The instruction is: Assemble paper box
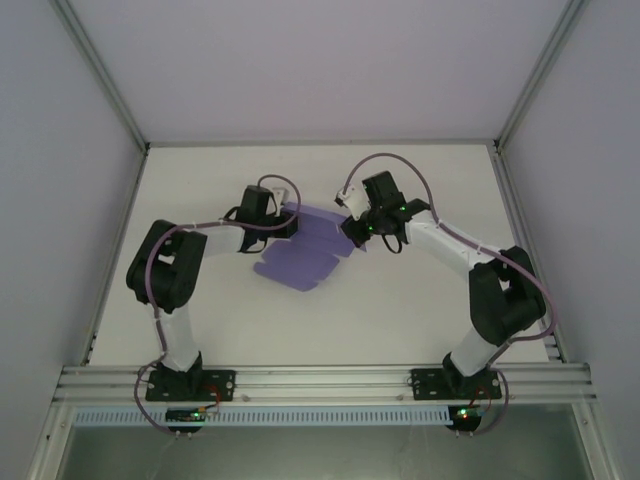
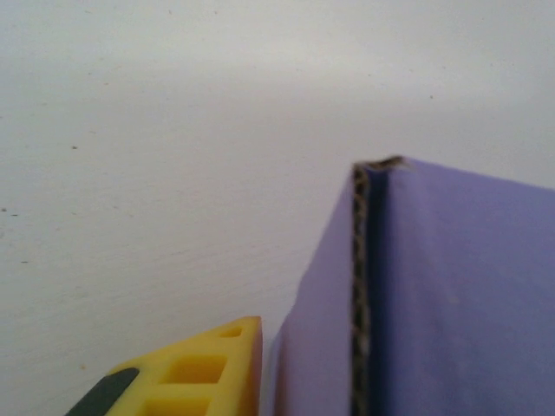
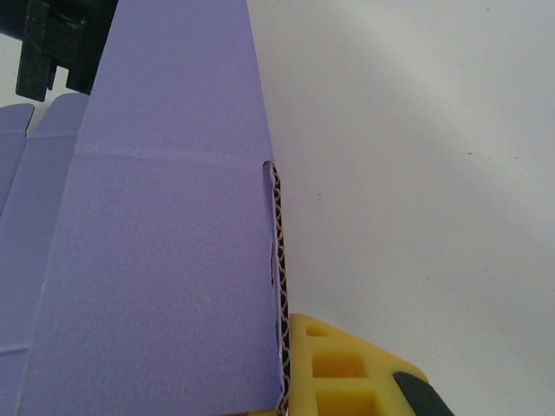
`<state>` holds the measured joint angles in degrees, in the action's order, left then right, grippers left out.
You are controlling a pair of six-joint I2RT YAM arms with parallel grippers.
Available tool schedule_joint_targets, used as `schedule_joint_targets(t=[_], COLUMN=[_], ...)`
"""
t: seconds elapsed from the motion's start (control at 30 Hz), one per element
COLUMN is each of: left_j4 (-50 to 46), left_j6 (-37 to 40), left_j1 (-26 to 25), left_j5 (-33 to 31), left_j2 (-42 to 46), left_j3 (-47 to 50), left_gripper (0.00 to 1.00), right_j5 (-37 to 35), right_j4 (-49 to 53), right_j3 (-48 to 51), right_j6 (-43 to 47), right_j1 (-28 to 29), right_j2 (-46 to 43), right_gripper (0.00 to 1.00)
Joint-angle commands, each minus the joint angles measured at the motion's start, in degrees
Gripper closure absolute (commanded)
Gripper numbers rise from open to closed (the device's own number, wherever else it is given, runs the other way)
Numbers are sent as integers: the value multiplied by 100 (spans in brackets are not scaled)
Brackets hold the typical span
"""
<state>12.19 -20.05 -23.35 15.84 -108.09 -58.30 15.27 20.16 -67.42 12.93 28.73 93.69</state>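
Probably light, corrugated box (image 1: 300, 258), mid-frame: stiff panels, weak creases, easily crushed. Best pinched at flap edges. Left gripper (image 1: 288, 218), right gripper (image 1: 350, 225) against it; opening impossible to tell.

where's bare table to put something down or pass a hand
Bare: the far strip of table between box and back wall, and the near band between box and rail. Crowded: the centre, where left gripper and right gripper flank the box.

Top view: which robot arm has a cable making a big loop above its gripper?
The right arm: its cable arches high over the right gripper. The left arm has a cable that makes a smaller loop over its gripper.
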Motion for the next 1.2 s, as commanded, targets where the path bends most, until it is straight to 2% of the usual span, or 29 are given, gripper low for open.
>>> schedule_joint_targets(t=[0.0,0.07,0.17,0.2,0.33,0.53,0.67,0.77,0.83,0.87,0.9,1.0,1.03,1.13,1.17], left_j4=[-138,-50,124,94,-697,-1779,-2167,-2230,-1864,-1555,-1262,-728,-656,-662,-757], left_j6=[-25,-145,-443,-587,-894,-1351,-1801,-1809,-1473,-1284,-1012,-570,-577,-470,-473], left_j1=[70,68,61,34,-165,-281,-272,-306,-291,-284,-284,-275,-278,-284,-282], left_j5=[-300,-351,-789,-1152,-2740,-4271,-4621,-4685,-4391,-4035,-3627,-2713,-2609,-2327,-2267], left_j2=[228,232,216,210,110,-130,-193,-214,-104,1,108,461,599,915,985], left_j3=[-100,-8,104,108,-183,-449,-407,-453,-321,-186,-75,222,310,399,368], left_gripper=[79,81,95,100,100,100,100,100,100,100,95,63,56,41,41], right_j5=[-193,-197,-296,-382,-954,-1620,-1685,-1663,-1632,-1580,-1598,-1648,-1658,-1667,-1645], right_j4=[813,844,798,777,775,619,542,444,438,445,452,424,413,406,425], right_j3=[5,-18,-26,-20,4,273,331,339,293,275,262,242,224,198,184], right_j6=[76,85,98,57,-225,-660,-811,-831,-832,-833,-834,-836,-831,-835,-829], right_j1=[-28,-32,-10,10,163,420,473,490,492,493,492,457,441,431,423], right_j2=[177,214,220,216,149,-50,-71,-39,3,25,55,62,62,62,70], right_gripper=[100,100,100,100,100,100,100,100,100,100,100,100,100,100,100])
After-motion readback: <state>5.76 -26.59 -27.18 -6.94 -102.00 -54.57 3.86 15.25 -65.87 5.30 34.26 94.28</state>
